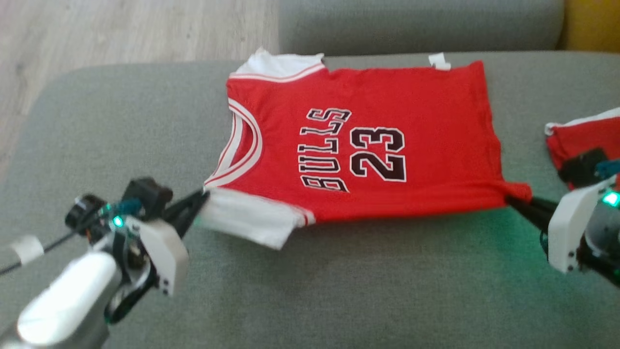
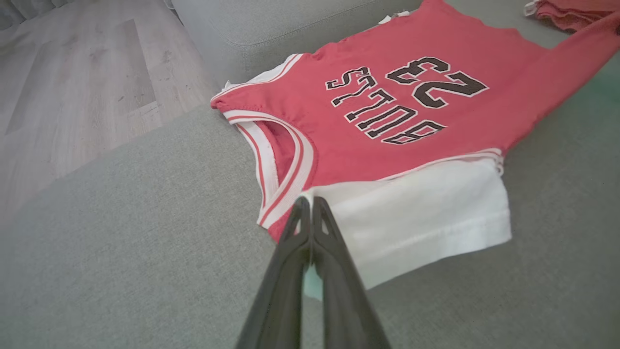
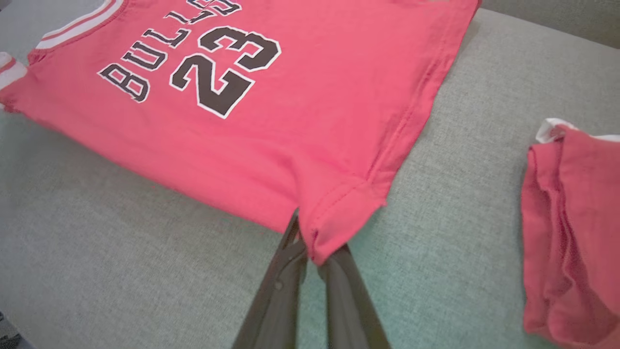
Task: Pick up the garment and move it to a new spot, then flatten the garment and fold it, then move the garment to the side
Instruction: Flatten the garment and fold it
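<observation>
The garment is a red jersey with white sleeves and black "BULLS 23" lettering, spread face up on the grey sofa seat, collar to the left. My left gripper is shut on its near shoulder where the white sleeve meets the collar trim; in the left wrist view the left gripper pinches that edge. My right gripper is shut on the near hem corner, seen in the right wrist view with the right gripper clamped on the red hem. The near edge is pulled taut and slightly lifted between them.
A second red garment lies folded at the right edge of the seat, also the red garment. The sofa backrest rises behind the jersey. Wooden floor lies beyond the seat's left end. Bare cushion spreads in front.
</observation>
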